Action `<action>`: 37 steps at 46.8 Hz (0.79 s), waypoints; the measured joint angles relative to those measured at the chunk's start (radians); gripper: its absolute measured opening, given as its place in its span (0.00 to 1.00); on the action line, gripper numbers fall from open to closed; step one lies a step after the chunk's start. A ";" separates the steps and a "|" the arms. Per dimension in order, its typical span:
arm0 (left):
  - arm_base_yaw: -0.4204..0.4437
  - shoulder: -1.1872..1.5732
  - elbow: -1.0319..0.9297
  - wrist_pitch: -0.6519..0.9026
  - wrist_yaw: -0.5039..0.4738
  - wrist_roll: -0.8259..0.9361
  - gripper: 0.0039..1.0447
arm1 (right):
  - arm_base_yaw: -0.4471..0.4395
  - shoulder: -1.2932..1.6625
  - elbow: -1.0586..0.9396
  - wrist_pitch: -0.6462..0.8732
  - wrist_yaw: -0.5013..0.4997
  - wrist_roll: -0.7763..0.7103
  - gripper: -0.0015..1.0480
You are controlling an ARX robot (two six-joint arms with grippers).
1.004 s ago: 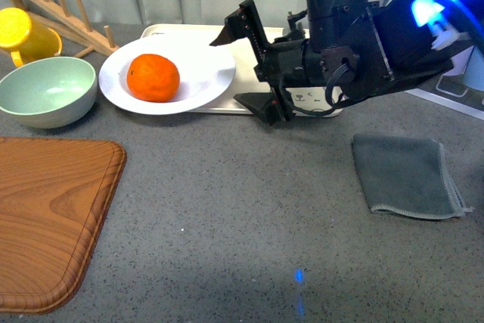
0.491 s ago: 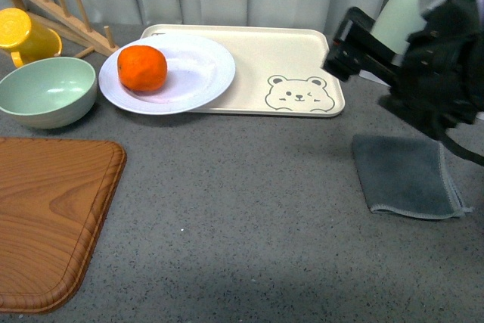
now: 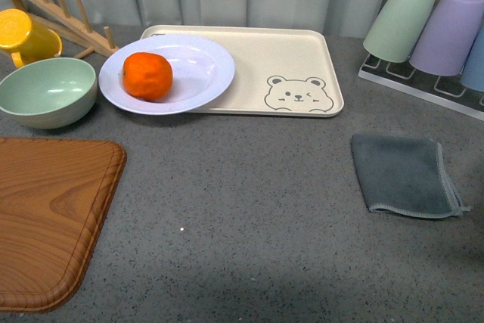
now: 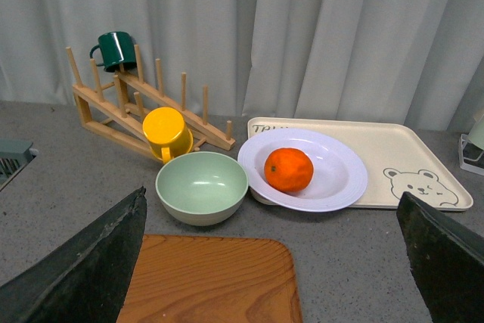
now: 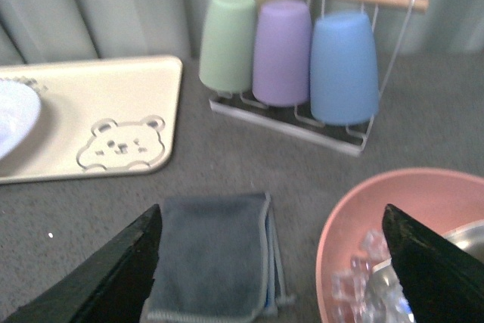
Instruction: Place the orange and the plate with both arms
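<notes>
Placement appears complete: the orange (image 3: 147, 76) rests in the plate (image 3: 204, 73), which sits on the bear tray (image 3: 295, 58). Left end effector (image 4: 272, 262) and right end effector (image 5: 272, 277) are wide open, empty, well apart from both.

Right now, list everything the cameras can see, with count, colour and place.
orange: 1, bright orange, on the plate's left part
plate: 1, white, on the tray's left end
bear tray: 1, beige, back centre of the counter
bowl: 1, pale green, left of the plate
yellow cup: 1, on the wooden rack
wooden rack: 1, back left
green mug: 1, dark green, top of that rack
cutting board: 1, brown wood, front left
cloth: 1, grey, folded, right
tumblers: 4, green, purple, blue, tan, upside down on a wire rack, back right
pink basin: 1, far right
left gripper: open, empty
right gripper: open, empty
</notes>
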 joint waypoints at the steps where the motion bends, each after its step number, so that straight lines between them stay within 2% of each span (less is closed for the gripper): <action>1: 0.000 0.000 0.000 0.000 0.000 0.000 0.94 | -0.004 0.016 -0.018 0.068 -0.008 -0.014 0.73; 4: 0.000 -0.002 0.000 0.000 0.000 0.000 0.94 | -0.017 0.000 -0.052 0.178 -0.022 -0.034 0.63; 7: 0.000 0.000 0.000 0.000 0.000 0.000 0.94 | -0.031 -0.066 -0.055 0.166 -0.031 -0.045 0.53; 12: 0.000 -0.001 0.000 0.000 0.000 0.000 0.94 | -0.055 -0.207 -0.073 0.052 -0.058 -0.054 0.33; 14: 0.000 -0.001 0.000 0.000 0.000 0.000 0.94 | -0.087 -0.252 -0.074 0.012 -0.113 -0.056 0.26; 19: 0.000 0.000 0.000 0.000 0.000 0.000 0.94 | -0.136 -0.427 -0.072 -0.154 -0.135 -0.059 0.01; 24: 0.000 0.000 0.000 0.000 0.000 0.000 0.94 | -0.137 -0.572 -0.072 -0.319 -0.138 -0.061 0.01; 37: 0.000 0.000 0.000 0.000 0.000 0.000 0.94 | -0.138 -0.782 -0.072 -0.506 -0.139 -0.061 0.01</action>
